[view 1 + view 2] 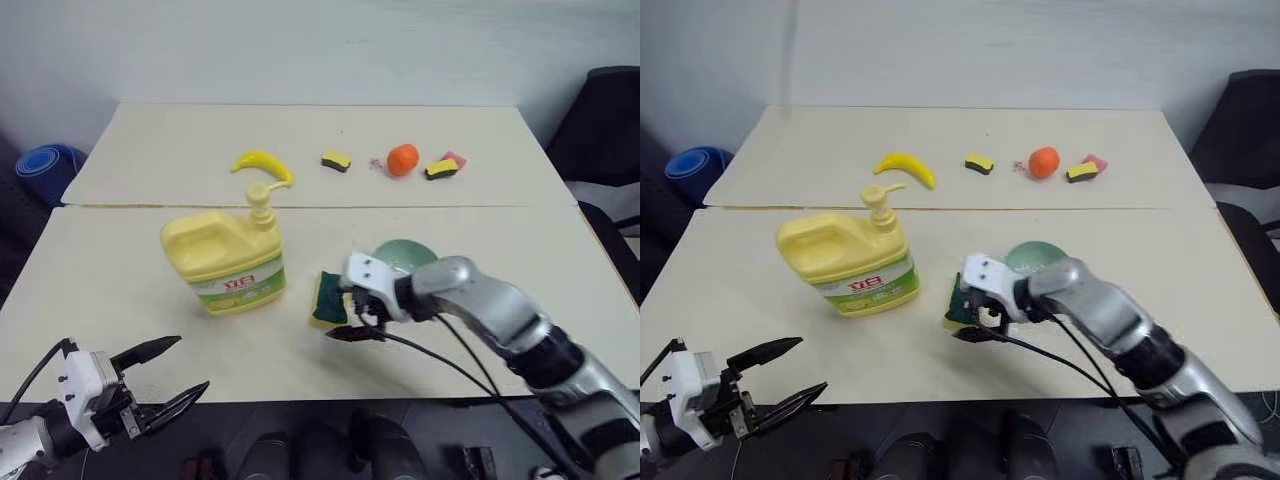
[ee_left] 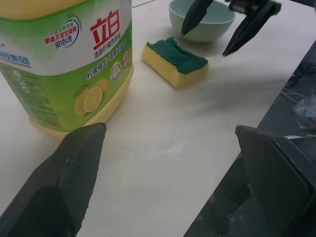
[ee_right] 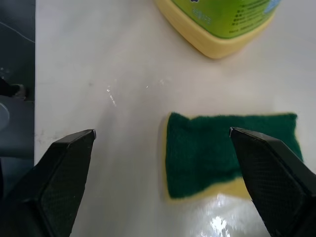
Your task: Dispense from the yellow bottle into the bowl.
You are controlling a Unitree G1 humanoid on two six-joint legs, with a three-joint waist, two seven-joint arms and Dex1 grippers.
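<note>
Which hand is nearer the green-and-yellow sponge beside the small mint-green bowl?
Right. The right hand hovers open directly over the green-and-yellow sponge, next to the mint-green bowl. The left hand is open at the table's near edge, well away from it.

Robot test room, plain cream tables (image 1: 100,300) pushed together, bare wall (image 1: 300,50), scattered household props

bottle (image 1: 226,262) left of sponge (image 1: 329,298), bowl (image 1: 405,257) right behind it, banana (image 1: 262,163) beyond
</note>
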